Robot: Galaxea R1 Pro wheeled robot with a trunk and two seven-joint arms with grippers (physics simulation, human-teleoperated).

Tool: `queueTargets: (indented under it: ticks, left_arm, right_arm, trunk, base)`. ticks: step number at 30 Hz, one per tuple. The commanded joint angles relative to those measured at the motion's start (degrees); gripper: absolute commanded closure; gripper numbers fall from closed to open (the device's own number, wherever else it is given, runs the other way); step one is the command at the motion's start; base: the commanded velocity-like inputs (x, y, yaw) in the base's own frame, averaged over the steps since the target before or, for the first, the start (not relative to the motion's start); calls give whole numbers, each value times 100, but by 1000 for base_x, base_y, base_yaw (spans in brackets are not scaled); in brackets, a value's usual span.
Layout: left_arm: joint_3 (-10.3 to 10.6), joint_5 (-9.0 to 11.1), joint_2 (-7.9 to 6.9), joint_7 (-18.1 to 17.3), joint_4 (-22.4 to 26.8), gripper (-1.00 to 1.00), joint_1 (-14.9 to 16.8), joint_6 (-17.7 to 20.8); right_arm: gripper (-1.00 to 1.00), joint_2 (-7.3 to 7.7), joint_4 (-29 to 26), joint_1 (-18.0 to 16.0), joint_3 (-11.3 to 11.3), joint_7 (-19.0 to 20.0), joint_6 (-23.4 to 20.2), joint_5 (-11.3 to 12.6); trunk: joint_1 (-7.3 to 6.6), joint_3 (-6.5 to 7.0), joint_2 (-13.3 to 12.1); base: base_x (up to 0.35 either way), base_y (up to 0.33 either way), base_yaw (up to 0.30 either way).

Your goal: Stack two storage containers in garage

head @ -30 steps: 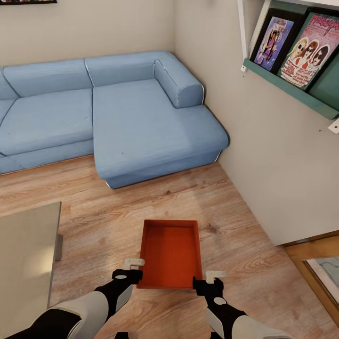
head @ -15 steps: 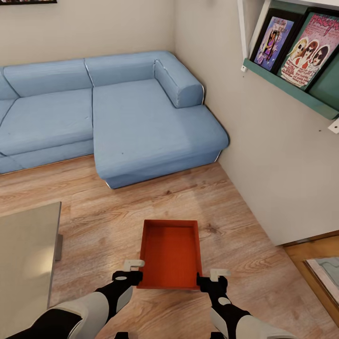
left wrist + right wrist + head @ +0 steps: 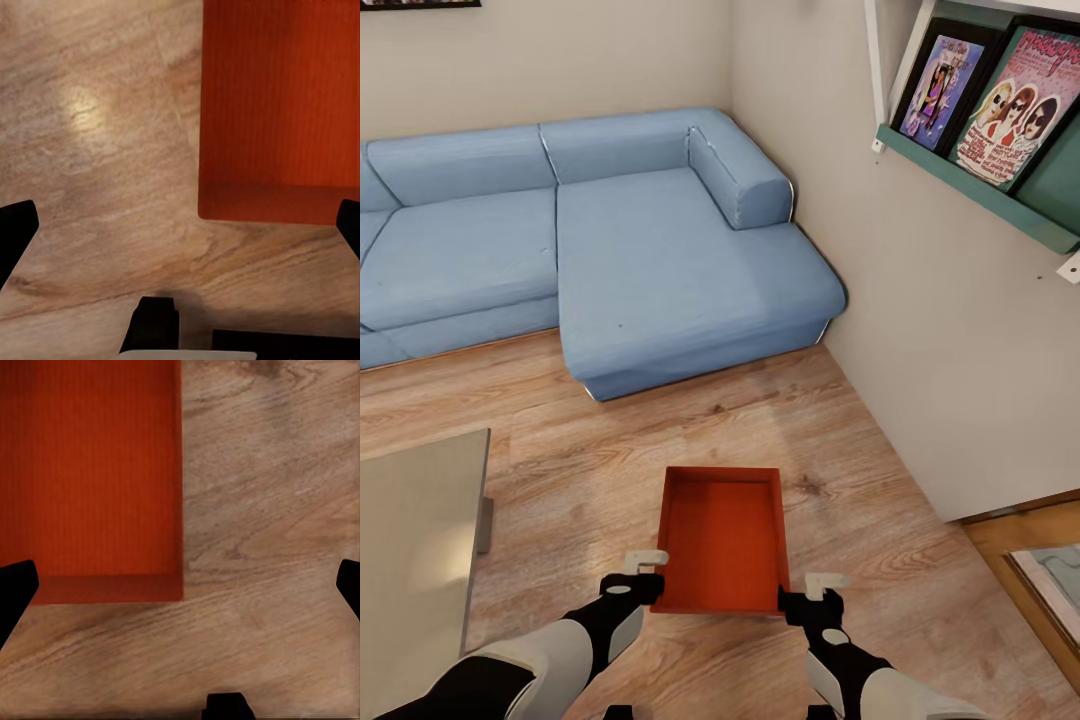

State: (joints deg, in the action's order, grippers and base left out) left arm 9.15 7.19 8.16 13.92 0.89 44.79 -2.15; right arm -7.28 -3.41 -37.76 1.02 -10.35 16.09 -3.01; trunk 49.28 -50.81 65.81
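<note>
Light wood planks (image 3: 560, 470) run under both arms in the living room. At the near left corner of a red-orange storage container (image 3: 722, 538), the left gripper (image 3: 632, 574) has its fingers spread wide over bare floor, holding nothing. Across at the near right corner, the right gripper (image 3: 812, 592) is equally wide open and empty. That container sits on the planks between the two grippers, its open top facing up. Whether any finger touches its walls is unclear. Beyond stands a blue corner sofa (image 3: 610, 240).
</note>
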Motion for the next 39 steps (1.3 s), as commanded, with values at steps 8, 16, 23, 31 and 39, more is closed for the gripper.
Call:
queueTargets:
  ticks: [8, 16, 23, 31, 39]
  left_arm:
    - [43, 62, 14, 39, 19, -100, 3, -77]
    - [41, 66, 0, 41, 24, -100, 3, -313]
    - [-41, 186, -14, 44, 40, -100, 3, -322]
    - [-57, 292, -38, 49, 37, -100, 3, -314]
    - [-54, 287, -41, 54, 33, -100, 3, -304]
  right_arm:
    - [-100, -11, -2, -3, -13, -28, 5, -58]
    - [-100, -10, -5, -3, -31, -28, 14, -68]
    - [-100, -7, -15, -3, -30, -28, 25, -68]
    - [-100, 16, -31, -3, 8, -28, -8, -37]
    - [-100, 4, -784, -12, 30, -28, -561, -3]
  trunk:
    - [0, -3, 2]
    - [154, -129, 283]
    - [308, -254, 564]
    - [483, -398, 885]
    - [659, -542, 1205]
  base:
    - [0, 0, 0]
    - [0, 0, 0]
    - [0, 0, 0]
    - [0, 0, 0]
    - [0, 0, 0]
